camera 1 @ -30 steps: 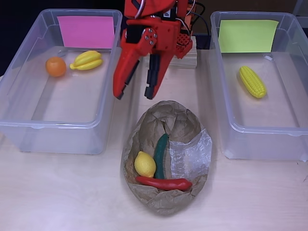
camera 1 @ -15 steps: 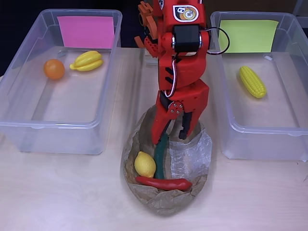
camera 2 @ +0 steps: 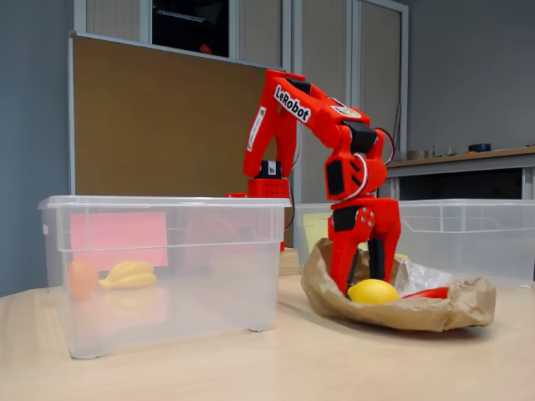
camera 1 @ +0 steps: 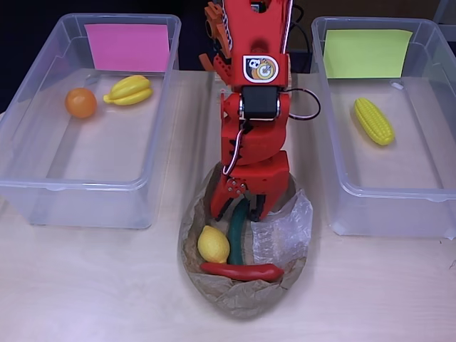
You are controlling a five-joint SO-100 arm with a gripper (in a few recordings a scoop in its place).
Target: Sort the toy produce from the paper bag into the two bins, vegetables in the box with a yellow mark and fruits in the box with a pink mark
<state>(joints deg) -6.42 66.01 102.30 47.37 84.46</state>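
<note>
The crumpled paper bag (camera 1: 246, 299) lies between the two bins and holds a yellow lemon (camera 1: 214, 244), a green cucumber (camera 1: 237, 239) and a red chili (camera 1: 242, 271). My red gripper (camera 1: 241, 210) is down inside the bag's far end, open, with one finger on each side of the cucumber's upper tip. In the fixed view the gripper (camera 2: 361, 280) stands just behind the lemon (camera 2: 373, 291). The left bin (camera 1: 78, 189) with the pink mark (camera 1: 128, 46) holds an orange (camera 1: 80, 102) and bananas (camera 1: 129, 90). The right bin (camera 1: 392, 192) with the yellow mark (camera 1: 367, 53) holds a corn cob (camera 1: 374, 120).
The arm's base and a wooden block sit behind the bag between the bins. Bare tabletop (camera 1: 92, 285) runs along the front edge. A clear plastic liner (camera 1: 281, 231) shows at the bag's right side.
The arm swung from beside the pink-marked bin to over the bag, then lowered its open gripper into the bag around the cucumber's top.
</note>
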